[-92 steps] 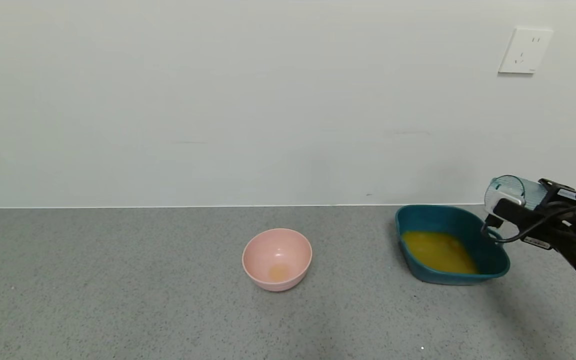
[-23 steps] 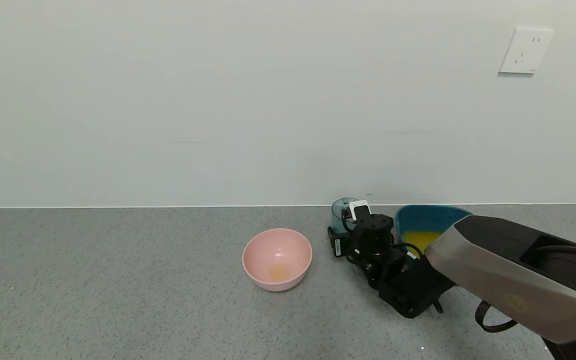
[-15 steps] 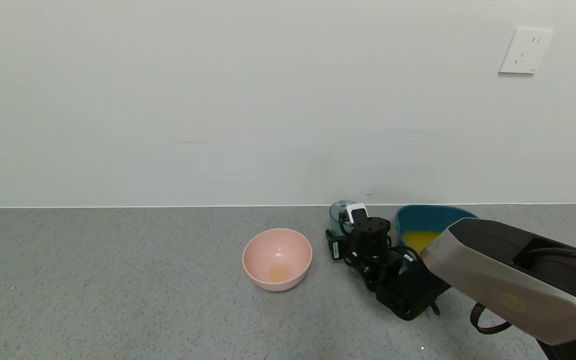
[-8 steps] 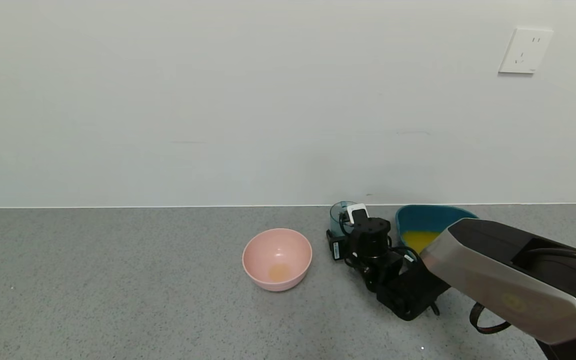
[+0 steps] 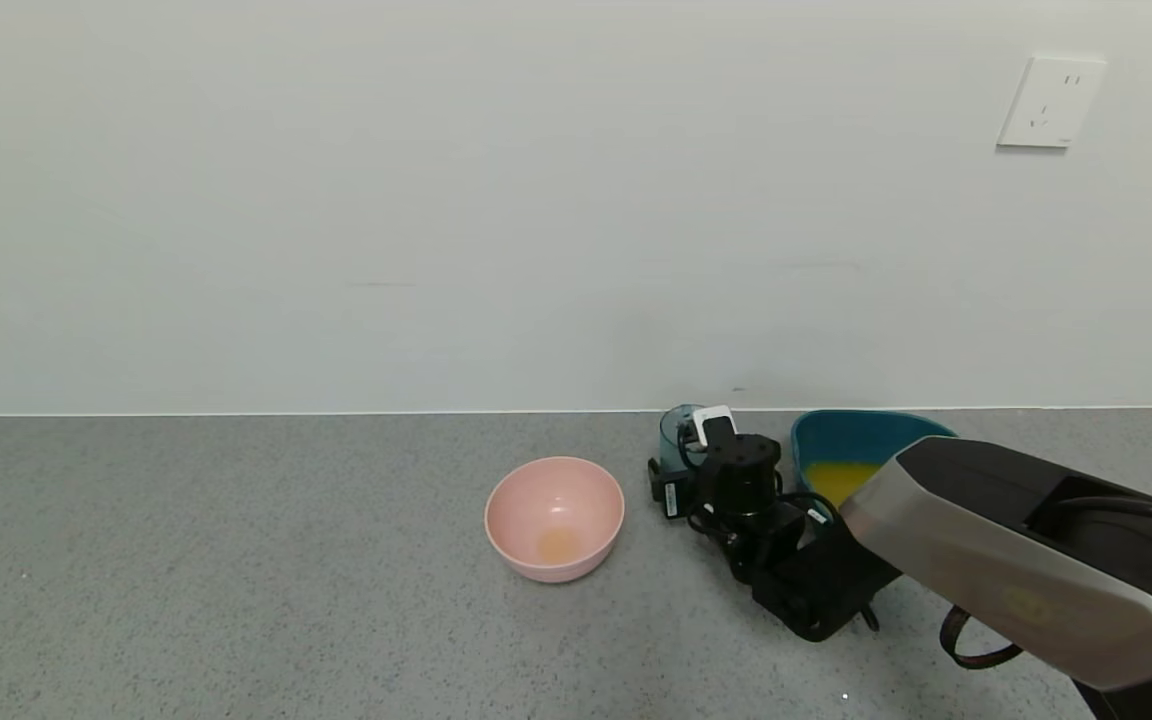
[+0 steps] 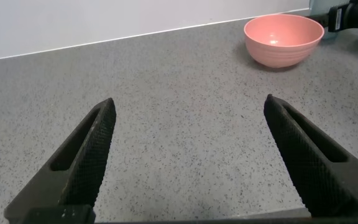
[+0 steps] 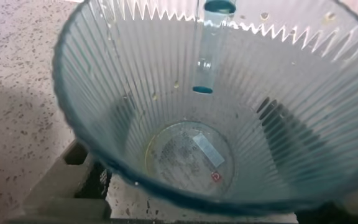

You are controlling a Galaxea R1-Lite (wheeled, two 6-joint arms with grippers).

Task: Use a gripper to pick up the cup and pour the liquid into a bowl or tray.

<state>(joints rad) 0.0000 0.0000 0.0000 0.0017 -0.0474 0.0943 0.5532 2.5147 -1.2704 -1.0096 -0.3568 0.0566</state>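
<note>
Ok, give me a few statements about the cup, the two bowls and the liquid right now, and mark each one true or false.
1. The cup stands upright on the counter between the pink bowl and the teal basin. True.
2. The cup is full of orange liquid. False: the right wrist view shows it empty, with only droplets.
3. The orange liquid lies in the teal basin. True.
4. The pink bowl is tipped on its side. False: it sits upright, with a small orange trace at its bottom.
5. The right gripper is at the cup. True.
</note>
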